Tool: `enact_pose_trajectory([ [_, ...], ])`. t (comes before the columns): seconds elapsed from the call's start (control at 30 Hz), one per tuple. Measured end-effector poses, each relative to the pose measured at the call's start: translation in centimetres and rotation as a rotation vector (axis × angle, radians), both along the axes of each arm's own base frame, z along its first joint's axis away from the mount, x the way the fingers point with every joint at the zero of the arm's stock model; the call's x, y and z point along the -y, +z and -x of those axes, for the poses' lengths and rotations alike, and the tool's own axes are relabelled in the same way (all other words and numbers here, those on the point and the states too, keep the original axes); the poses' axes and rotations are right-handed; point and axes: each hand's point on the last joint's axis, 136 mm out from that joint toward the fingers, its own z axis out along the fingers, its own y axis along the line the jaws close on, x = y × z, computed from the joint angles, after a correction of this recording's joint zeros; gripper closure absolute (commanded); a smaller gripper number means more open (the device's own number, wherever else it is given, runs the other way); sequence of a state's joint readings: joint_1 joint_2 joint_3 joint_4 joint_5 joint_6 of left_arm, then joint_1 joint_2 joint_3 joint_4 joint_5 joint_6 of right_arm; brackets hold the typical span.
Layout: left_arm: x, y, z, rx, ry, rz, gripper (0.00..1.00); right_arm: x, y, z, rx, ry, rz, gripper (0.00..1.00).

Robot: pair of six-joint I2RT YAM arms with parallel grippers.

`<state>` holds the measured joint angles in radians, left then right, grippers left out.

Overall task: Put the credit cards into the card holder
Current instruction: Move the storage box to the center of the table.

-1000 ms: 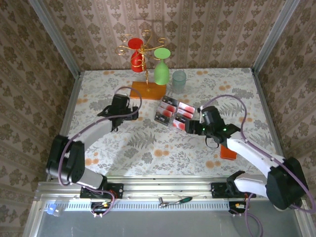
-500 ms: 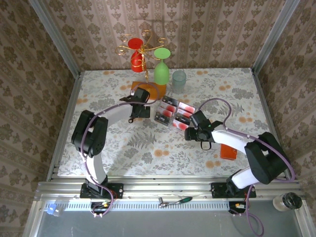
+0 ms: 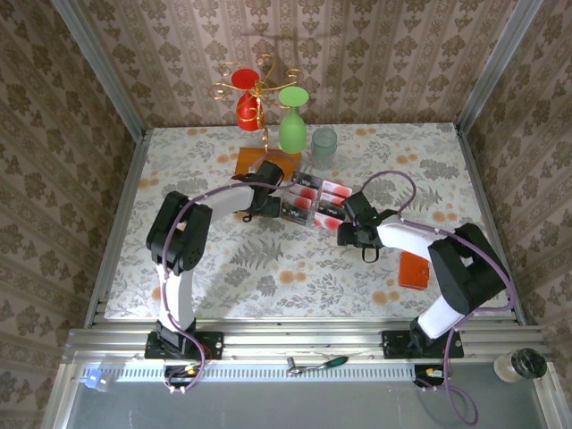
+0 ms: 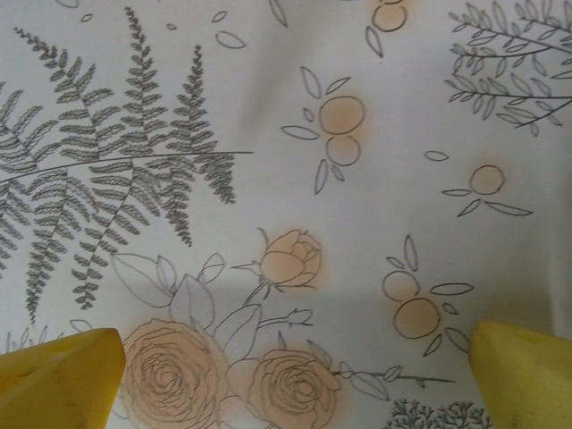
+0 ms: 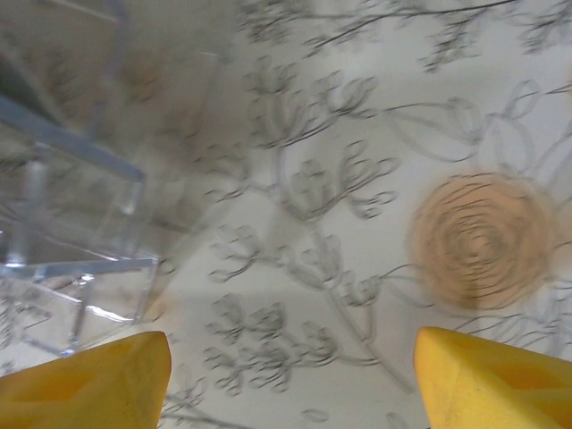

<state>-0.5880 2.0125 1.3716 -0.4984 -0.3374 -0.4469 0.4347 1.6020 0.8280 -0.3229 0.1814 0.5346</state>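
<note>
Cards [image 3: 313,204]: flat rectangles, red blobs on white, black end band, clustered at worktop [image 3: 223,268] centre. Holder [image 3: 413,270]: flat orange-red square, toward the right edge. Left gripper [image 4: 295,357] and right gripper [image 5: 290,380]: both spread, empty.

Credit cards [image 3: 313,204] left of card holder [image 3: 413,270]

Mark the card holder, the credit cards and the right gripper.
card holder [image 3: 413,270]: top view, middle of its orange-red face.
credit cards [image 3: 306,198]: top view, red-blobbed card in the cluster.
right gripper [image 5: 284,362]: right wrist view, midway between its yellow fingertips.
</note>
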Motion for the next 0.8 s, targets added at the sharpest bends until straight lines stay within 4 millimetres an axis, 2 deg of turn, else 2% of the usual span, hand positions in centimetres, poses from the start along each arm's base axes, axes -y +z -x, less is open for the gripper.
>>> enact_pose_trajectory([
  [0.27, 1.6, 0.2, -0.7, 0.007, -0.017, 0.007, 0.00, 3.6, 0.8, -2.3, 0.026, -0.124, -0.012, 0.27],
  [0.63, 4.6, 0.8, -1.4, 0.030, -0.058, 0.024, 0.00, 6.3, 0.9, -4.1, 0.023, -0.210, -0.024, 0.26],
  [0.73, 4.7, 0.8, -1.5, 0.034, -0.059, 0.027, 0.00, 6.4, 1.3, -3.7, 0.015, -0.210, -0.021, 0.19],
  [0.8, 4.6, 0.6, -1.3, 0.033, -0.059, 0.029, 0.00, 6.5, 2.2, -3.4, 0.024, -0.206, -0.025, 0.06],
])
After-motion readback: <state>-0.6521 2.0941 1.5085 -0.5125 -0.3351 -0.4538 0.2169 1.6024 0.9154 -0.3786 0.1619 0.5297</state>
